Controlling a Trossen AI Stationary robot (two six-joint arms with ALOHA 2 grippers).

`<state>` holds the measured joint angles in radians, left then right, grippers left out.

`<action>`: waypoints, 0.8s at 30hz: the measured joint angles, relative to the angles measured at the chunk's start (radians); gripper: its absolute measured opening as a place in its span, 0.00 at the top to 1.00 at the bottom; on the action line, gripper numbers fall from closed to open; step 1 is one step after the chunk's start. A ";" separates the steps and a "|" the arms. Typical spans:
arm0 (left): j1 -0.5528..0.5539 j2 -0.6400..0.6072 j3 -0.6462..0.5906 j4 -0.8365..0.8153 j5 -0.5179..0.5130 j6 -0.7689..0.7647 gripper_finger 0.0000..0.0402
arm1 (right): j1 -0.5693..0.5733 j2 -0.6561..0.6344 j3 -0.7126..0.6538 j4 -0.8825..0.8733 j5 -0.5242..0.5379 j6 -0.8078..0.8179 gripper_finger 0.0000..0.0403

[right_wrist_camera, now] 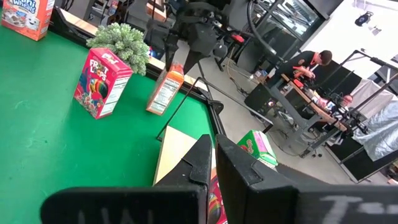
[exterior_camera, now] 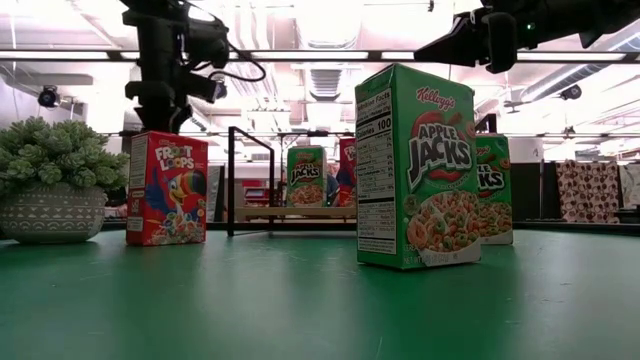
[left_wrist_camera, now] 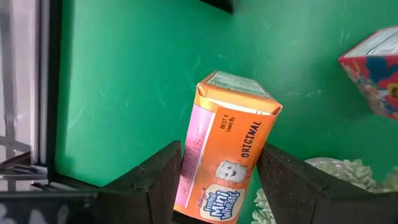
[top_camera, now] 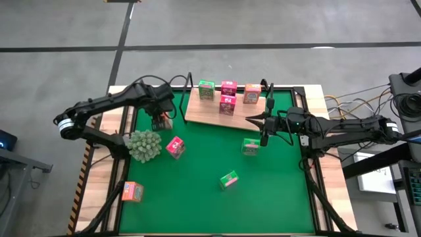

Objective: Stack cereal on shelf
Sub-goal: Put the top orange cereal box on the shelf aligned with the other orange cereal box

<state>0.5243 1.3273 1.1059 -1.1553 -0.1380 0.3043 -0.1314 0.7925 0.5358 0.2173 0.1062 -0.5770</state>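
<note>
the wooden table is covered by a green mat. the light wooden board with black wire ends lies at the far edge of the mat. on the board stand a green cereal box, two pink-red boxes and an orange box. directly on the mat are a spiky grey-green plant in a pot near the left edge, a pink-red box just beside it, two green boxes toward the middle and right, and an orange box near the front left corner.

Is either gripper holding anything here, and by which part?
The left gripper holds an orange Frosted Mini-Wheats box, its fingers on the box's two opposite sides, near one end. The right gripper is shut and empty.
</note>
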 joint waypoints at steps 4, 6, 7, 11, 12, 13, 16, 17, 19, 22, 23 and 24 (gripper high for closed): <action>-0.008 0.000 0.063 -0.066 0.000 -0.029 0.54 | 0.000 0.000 0.000 0.000 0.000 0.000 0.97; -0.016 0.000 0.104 -0.109 0.000 -0.059 0.54 | 0.000 0.000 0.000 -0.001 0.000 0.001 0.97; -0.023 0.000 0.127 -0.133 0.000 -0.076 0.54 | 0.000 0.000 0.000 -0.001 0.000 0.001 0.97; -0.072 -0.001 0.226 -0.198 0.000 -0.148 0.54 | 0.000 0.000 0.000 -0.002 0.000 0.001 0.97; -0.089 -0.001 0.252 -0.212 0.000 -0.162 0.54 | 0.000 0.000 0.000 -0.002 0.000 0.001 0.97; -0.107 -0.001 0.277 -0.222 0.000 -0.175 0.54 | 0.000 0.000 0.000 -0.002 0.000 0.004 0.97; -0.171 -0.001 0.351 -0.228 0.000 -0.225 0.54 | 0.000 -0.010 0.000 -0.006 0.000 0.013 0.97; -0.196 -0.001 0.374 -0.222 0.000 -0.240 0.54 | 0.000 -0.016 0.000 -0.004 0.000 0.017 0.97; -0.245 -0.001 0.412 -0.191 0.000 -0.266 0.54 | 0.001 -0.036 0.000 -0.014 -0.013 0.027 0.97; -0.317 -0.001 0.433 -0.068 0.000 -0.280 0.54 | 0.005 -0.077 0.000 -0.056 -0.077 0.038 0.97; -0.338 0.000 0.434 -0.022 0.000 -0.276 0.54 | 0.007 -0.092 0.000 -0.067 -0.090 0.047 0.97; -0.356 0.000 0.433 0.022 0.001 -0.267 0.54 | 0.009 -0.108 0.000 -0.079 -0.096 0.060 0.97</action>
<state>0.1685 1.3278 1.5393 -1.1338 -0.1375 0.0375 -0.1222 0.6843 0.5357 0.1385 0.0100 -0.5173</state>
